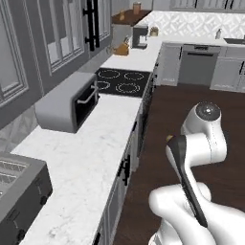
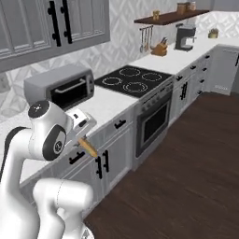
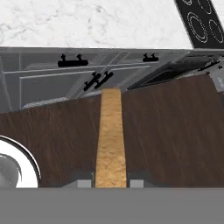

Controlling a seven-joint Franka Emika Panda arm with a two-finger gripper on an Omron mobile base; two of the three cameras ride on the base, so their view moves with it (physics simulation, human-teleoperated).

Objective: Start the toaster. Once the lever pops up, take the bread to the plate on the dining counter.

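Observation:
My gripper [image 3: 111, 181] is shut on the bread [image 3: 110, 135], a tan slice seen edge-on that runs up the middle of the hand view above the dark wood floor. From the right base view the bread [image 2: 87, 147] sticks down and out of the gripper [image 2: 83, 138], in front of the grey drawer fronts. A small tan corner of the bread [image 1: 170, 139] peeks past my arm in the left base view. The toaster [image 1: 19, 191] stands on the marble worktop at the lower left, apart from the gripper. The plate and the dining counter are out of view.
A rounded grey toaster oven [image 1: 67, 103] sits on the worktop [image 1: 95, 148], with a black cooktop [image 1: 119, 81] beyond it and an oven front [image 2: 151, 123] below. A coffee machine [image 2: 185, 36] stands at the far end. Dark wood floor [image 2: 186, 163] stretches to the right.

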